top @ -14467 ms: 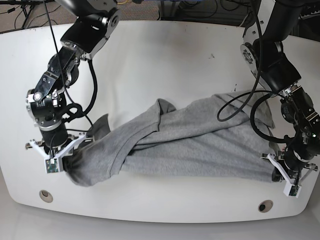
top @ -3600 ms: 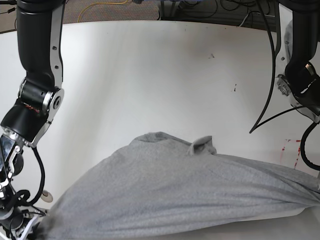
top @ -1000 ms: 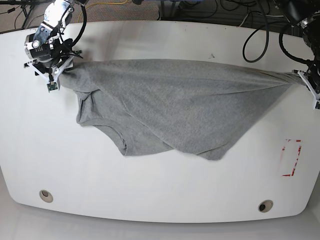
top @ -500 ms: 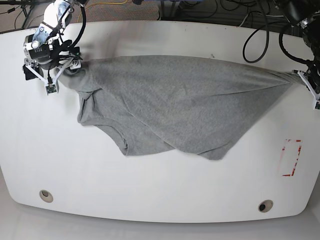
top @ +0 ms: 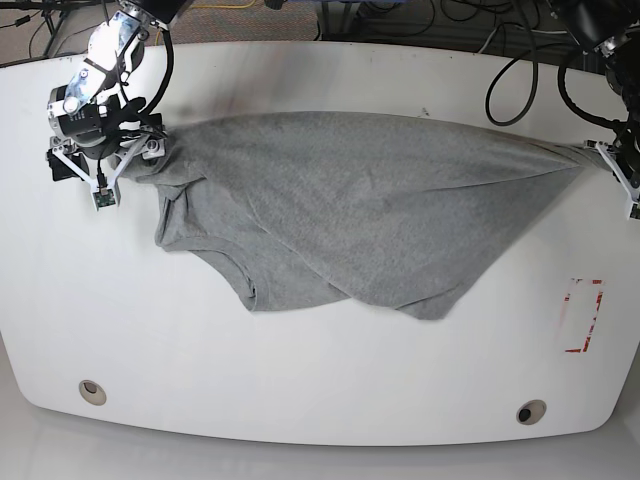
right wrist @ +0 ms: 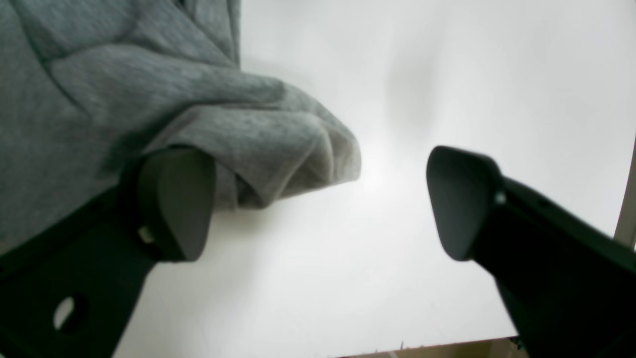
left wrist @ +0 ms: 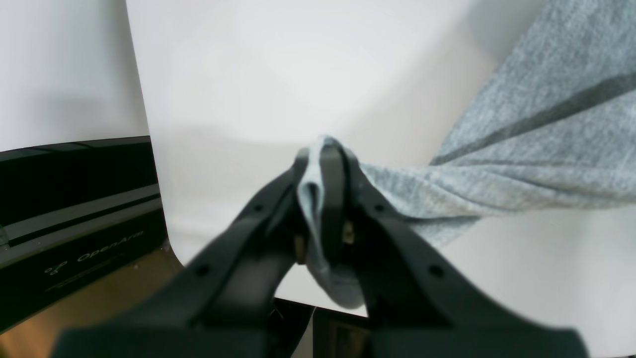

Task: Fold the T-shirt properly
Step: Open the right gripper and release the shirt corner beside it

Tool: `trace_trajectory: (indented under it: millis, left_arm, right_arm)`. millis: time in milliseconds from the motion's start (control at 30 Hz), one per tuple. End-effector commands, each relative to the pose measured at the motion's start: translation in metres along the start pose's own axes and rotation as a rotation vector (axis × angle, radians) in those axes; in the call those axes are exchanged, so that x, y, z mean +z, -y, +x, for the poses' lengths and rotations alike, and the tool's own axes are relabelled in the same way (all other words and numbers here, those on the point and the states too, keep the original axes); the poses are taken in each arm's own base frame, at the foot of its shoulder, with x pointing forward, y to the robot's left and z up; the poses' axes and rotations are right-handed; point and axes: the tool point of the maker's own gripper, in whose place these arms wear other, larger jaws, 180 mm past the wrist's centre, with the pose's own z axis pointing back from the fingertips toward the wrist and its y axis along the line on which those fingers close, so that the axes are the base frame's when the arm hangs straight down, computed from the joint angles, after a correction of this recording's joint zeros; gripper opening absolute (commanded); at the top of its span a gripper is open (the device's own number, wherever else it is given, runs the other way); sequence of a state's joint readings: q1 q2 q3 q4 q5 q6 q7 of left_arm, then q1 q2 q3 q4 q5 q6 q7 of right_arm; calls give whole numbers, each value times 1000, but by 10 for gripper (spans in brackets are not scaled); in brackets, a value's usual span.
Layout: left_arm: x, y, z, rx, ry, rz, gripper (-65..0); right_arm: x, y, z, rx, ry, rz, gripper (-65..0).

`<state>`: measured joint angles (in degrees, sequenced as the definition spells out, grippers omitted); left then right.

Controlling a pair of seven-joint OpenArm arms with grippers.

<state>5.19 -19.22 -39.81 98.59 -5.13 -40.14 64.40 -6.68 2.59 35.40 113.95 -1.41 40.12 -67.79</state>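
Base view, and we've got the T-shirt (top: 350,205) spread wide across the far half of the white worktop (top: 320,380), grey fabric lying mostly flat, with a sleeve bunched toward the left of the picture and the lower edge sagging to a rough point near the middle. One end tapers off to the right edge of the picture, and there we see the left gripper (top: 628,180), only partly in frame. From the left wrist camera we get the close look: the left gripper (left wrist: 323,189) is clamped tight on a pinched fold of the T-shirt (left wrist: 521,149), cloth bulging out between the black jaws and stretching away taut to the right. Over on the picture's left, the right gripper (top: 100,165) sits just beside the other end of the cloth. The right wrist view settles it for us: the right gripper (right wrist: 318,199) stands wide apart, nothing between the jaws, and the rumpled corner of the T-shirt (right wrist: 149,109) rests on the worktop (right wrist: 397,74) against one finger (right wrist: 174,199). A red-marked rectangle (top: 583,315) shows near the right edge.
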Motion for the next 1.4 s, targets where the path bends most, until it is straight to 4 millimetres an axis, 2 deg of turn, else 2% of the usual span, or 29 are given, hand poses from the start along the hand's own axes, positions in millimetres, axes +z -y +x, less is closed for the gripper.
trace_trajectory:
  millis: [0, 200, 767, 900, 1167, 1267, 1367]
  left_arm:
    - [7, -12, 13, -12, 40, 36, -650]
    - [7, -12, 13, -12, 40, 36, -650]
    - [7, -12, 14, -13, 43, 36, -650]
    - [6, -7, 17, -30, 44, 24, -650]
    - [5, -3, 19, -40, 45, 17, -650]
    - [5, -3, 19, -40, 45, 17, -650]
    - [5, -5, 25, -35, 59, 21, -650]
  right_arm:
    - [4, 0, 27, -21, 80, -8, 0]
    - [5, -3, 53, -50, 141, -2, 0]
    - [4, -5, 34, -46, 79, 3, 0]
    - [3, -8, 28, -45, 67, 10, 0]
    - [2, -8, 30, -48, 71, 13, 0]
    - [3, -6, 39, -52, 91, 10, 0]
    - [0, -7, 39, -55, 86, 15, 0]
